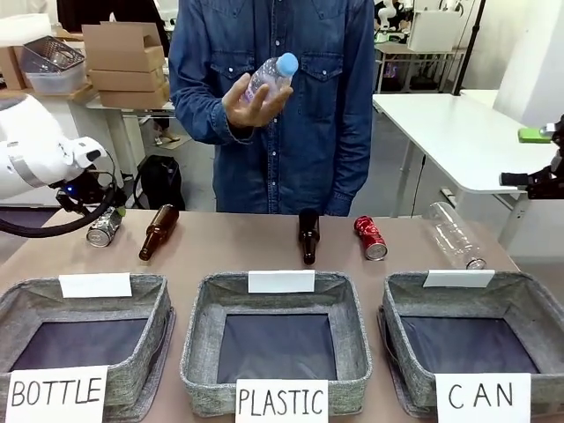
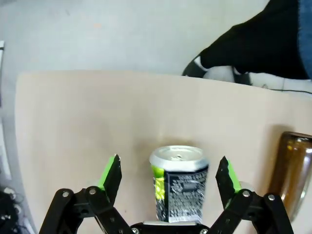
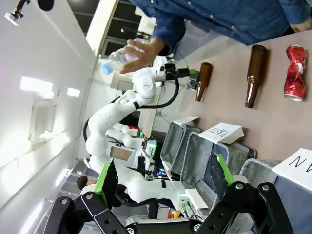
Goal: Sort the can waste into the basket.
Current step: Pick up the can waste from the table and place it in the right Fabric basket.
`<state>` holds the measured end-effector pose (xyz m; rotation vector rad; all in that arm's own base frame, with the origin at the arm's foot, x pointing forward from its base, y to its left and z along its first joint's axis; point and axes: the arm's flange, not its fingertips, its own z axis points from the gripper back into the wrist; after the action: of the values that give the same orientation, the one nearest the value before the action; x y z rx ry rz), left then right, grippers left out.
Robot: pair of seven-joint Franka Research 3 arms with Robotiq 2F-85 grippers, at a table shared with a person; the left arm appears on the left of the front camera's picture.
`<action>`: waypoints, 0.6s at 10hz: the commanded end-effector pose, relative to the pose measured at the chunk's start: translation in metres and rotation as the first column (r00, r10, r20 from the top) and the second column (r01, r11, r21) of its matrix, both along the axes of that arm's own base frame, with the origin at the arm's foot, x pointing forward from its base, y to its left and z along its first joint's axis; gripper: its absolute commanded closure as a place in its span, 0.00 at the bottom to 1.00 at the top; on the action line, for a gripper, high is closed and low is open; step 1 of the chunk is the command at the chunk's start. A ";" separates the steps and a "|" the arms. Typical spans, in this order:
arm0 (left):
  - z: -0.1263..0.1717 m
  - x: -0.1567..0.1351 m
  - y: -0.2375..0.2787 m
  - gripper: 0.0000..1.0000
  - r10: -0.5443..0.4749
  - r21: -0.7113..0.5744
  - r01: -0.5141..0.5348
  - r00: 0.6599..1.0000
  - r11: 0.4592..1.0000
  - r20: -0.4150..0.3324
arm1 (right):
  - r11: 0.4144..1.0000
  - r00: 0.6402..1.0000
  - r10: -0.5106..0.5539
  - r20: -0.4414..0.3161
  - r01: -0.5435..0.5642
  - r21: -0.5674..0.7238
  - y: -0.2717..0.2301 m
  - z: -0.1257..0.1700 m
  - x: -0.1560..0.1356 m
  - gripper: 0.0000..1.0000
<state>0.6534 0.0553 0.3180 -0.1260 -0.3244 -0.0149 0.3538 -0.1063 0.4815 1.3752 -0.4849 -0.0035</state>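
Dark-and-silver dented metal can lies on the tan bench between the open left jaws, untouched; right jaws likewise open, empty.

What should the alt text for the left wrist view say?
The left pincer stands open around a dark-and-silver can on the beige table, its green pads clear of it on both sides. A brown glass bottle shows at the right edge.

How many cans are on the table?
2. The dark can lies at the far left of the table, near a brown bottle; the red can lies right of the middle. None looks hidden.
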 end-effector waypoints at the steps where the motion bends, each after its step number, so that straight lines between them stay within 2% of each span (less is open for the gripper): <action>1: 0.001 0.014 -0.008 0.00 -0.016 0.044 0.019 0.998 0.999 -0.058 | 1.000 0.999 0.000 0.034 0.000 0.013 0.000 0.002 0.004 0.00; 2: -0.005 0.020 -0.013 0.00 -0.031 0.074 0.036 0.997 0.997 -0.072 | 1.000 0.999 0.000 0.034 0.000 0.013 0.000 0.002 0.004 0.00; 3: -0.005 0.019 -0.017 0.59 -0.042 0.082 0.049 0.996 0.995 -0.081 | 1.000 0.999 0.000 0.034 0.000 0.013 0.000 0.002 0.004 0.00; 4: -0.005 0.019 -0.018 0.59 -0.040 0.099 0.047 0.996 0.994 -0.075 | 1.000 0.999 0.000 0.034 0.000 0.013 0.000 0.002 0.004 0.00; 5: -0.006 0.018 -0.017 1.00 -0.040 0.110 0.048 0.996 0.993 -0.076 | 1.000 0.999 0.000 0.034 0.000 0.013 0.000 0.002 0.004 0.00; 6: -0.006 0.017 -0.017 0.64 -0.050 0.111 0.059 0.995 0.992 -0.087 | 1.000 0.999 0.000 0.034 0.000 0.013 0.000 0.002 0.004 0.00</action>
<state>0.6684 0.0399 0.3113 -0.0370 -0.2546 -0.0937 0.3537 -0.1066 0.4815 1.3752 -0.4856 -0.0037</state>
